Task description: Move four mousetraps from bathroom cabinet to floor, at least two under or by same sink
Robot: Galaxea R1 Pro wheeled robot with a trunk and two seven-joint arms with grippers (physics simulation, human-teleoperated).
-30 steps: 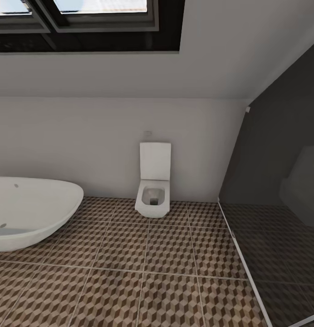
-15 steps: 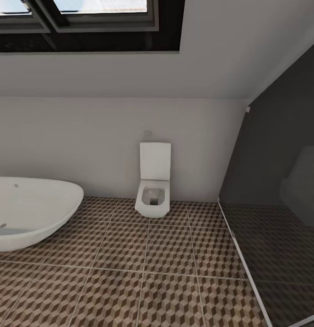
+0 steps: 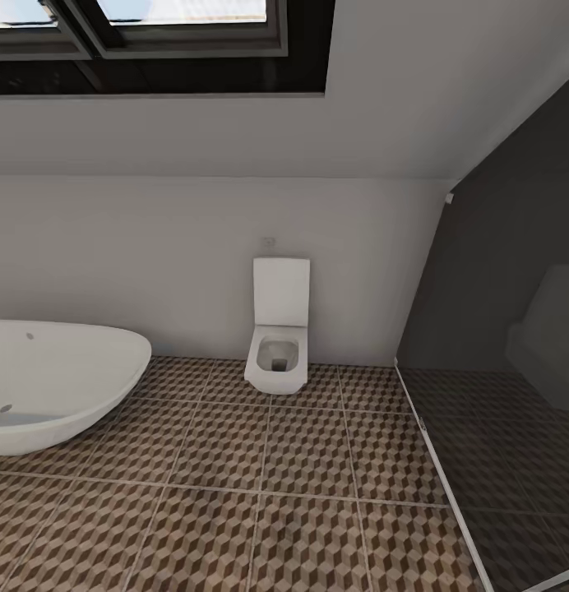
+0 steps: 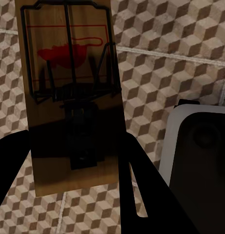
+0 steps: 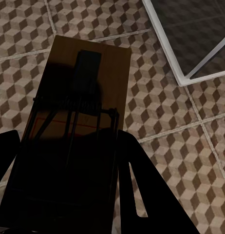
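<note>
The bathroom floor (image 3: 235, 493), with its large tiles in a brown, beige and white cube pattern and pale grout lines, takes the lower part of the head view and reaches to a pale grey wall (image 3: 153, 247) under a sloped ceiling with a dark-framed skylight (image 3: 153, 41). At the left of that view stands a white oval bathtub (image 3: 54, 382), and a dark glass partition (image 3: 498, 370) with a pale bottom frame closes the right side. Against the wall, between the tub and the partition, is a square white toilet (image 3: 278, 329) with its lid raised. In the left wrist view the left end effector (image 4: 76, 161) is closed on one mousetrap (image 4: 68, 92), a tan wooden board with a dark wire frame and a red spot, held above the tiles; its dark fingers (image 4: 141, 185) are on both sides of the board's near end, and a pale-edged dark object (image 4: 200, 156) is beside it. In the right wrist view the right end effector (image 5: 64, 180) grips a second mousetrap (image 5: 88, 92) in the same way, above the tiles and near the pale frame corner of the partition (image 5: 183, 73); this board is mostly in shadow.
</note>
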